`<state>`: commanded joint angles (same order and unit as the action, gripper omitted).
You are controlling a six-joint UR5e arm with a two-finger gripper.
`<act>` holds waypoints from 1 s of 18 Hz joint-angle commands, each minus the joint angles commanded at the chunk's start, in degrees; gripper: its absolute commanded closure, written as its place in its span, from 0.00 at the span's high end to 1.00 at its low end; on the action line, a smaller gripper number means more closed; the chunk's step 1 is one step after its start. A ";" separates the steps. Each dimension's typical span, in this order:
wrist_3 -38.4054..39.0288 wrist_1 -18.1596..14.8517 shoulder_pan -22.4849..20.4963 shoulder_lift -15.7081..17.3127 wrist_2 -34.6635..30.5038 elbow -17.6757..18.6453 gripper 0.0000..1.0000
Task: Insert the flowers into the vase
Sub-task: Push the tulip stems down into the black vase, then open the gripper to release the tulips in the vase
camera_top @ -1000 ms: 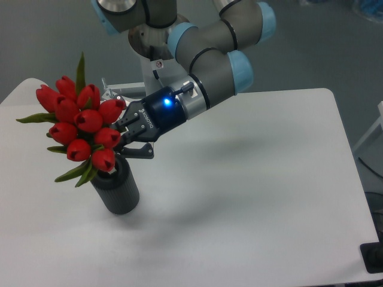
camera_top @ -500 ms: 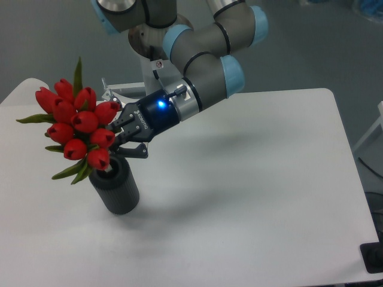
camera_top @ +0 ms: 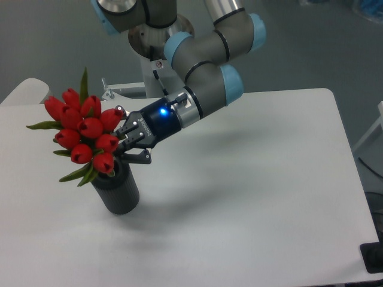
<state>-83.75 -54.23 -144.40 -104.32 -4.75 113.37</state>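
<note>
The flowers (camera_top: 85,128), a bunch of red tulip buds with green leaves, lean to the left above the vase (camera_top: 118,190). Their stems run down into its round mouth. The vase is a dark grey ribbed cylinder standing upright on the white table (camera_top: 251,197) at the left. My gripper (camera_top: 122,149) comes in from the right, just above the vase's rim. It is shut on the stems right under the buds. The stems themselves are mostly hidden by the buds and the fingers.
The arm's base (camera_top: 152,42) stands at the table's back edge behind the vase. A black object (camera_top: 374,257) sits past the table's front right corner. The table's left side runs out of the picture.
The gripper and the bunch have shifted slightly to the right and a little down, so the buds sit closer over the vase's mouth. The vase has not moved.
</note>
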 joint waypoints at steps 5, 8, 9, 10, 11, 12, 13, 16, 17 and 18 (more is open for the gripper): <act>-3.18 0.09 -0.26 -0.71 -0.18 2.72 0.08; -5.72 0.88 -0.18 -1.85 -0.26 3.61 0.13; -6.07 0.88 -0.18 -1.94 -0.26 3.87 0.16; -6.16 0.88 -0.18 -1.94 -0.26 4.22 0.18; -6.17 0.88 -0.18 -2.03 -0.35 4.31 0.26; -6.17 0.88 -0.18 -2.20 -0.70 4.40 0.33; -6.34 0.88 -0.18 -2.20 -2.01 4.40 0.37; -7.65 0.88 -0.35 -2.20 -6.49 4.31 0.53; -7.75 0.88 -0.44 -2.20 -7.90 4.31 0.57; -7.75 0.88 -0.79 -2.12 -8.87 4.23 0.61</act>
<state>-91.49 -53.35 -145.19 -106.44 -13.61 117.60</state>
